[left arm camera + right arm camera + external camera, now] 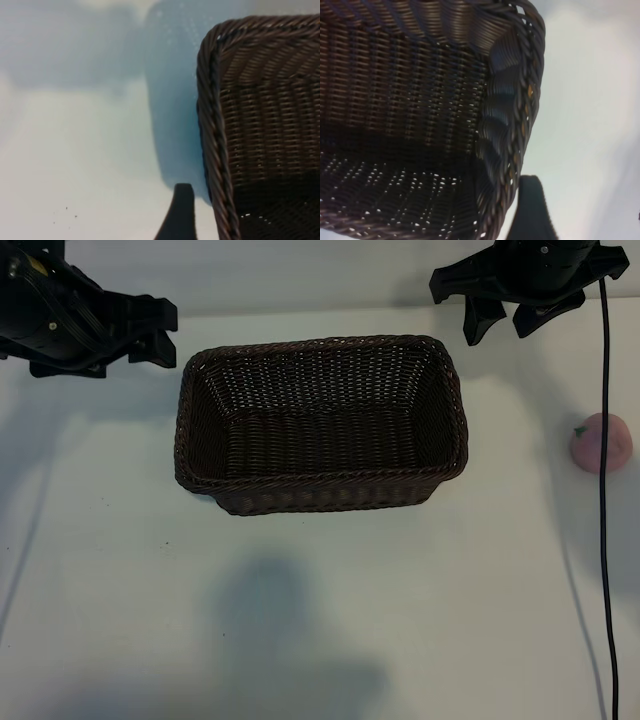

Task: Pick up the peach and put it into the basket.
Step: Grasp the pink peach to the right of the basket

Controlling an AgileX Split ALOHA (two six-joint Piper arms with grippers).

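Note:
The peach [588,445], small and pale pink with a green leaf, lies on the white table at the far right, apart from the basket. The dark-brown wicker basket [320,478] stands in the middle with nothing in it. My left gripper [165,333] hovers open by the basket's back left corner, holding nothing. Over the back right corner my right gripper [505,328] hangs open and holds nothing, well behind the peach. The left wrist view shows one dark finger [180,215] beside the basket's corner [215,125]. The right wrist view shows one finger [532,210] beside the basket's rim [520,100].
A black cable [605,570] hangs from the right arm and runs down the right side, crossing in front of the peach. A soft shadow [280,620] lies on the white table [100,590] in front of the basket.

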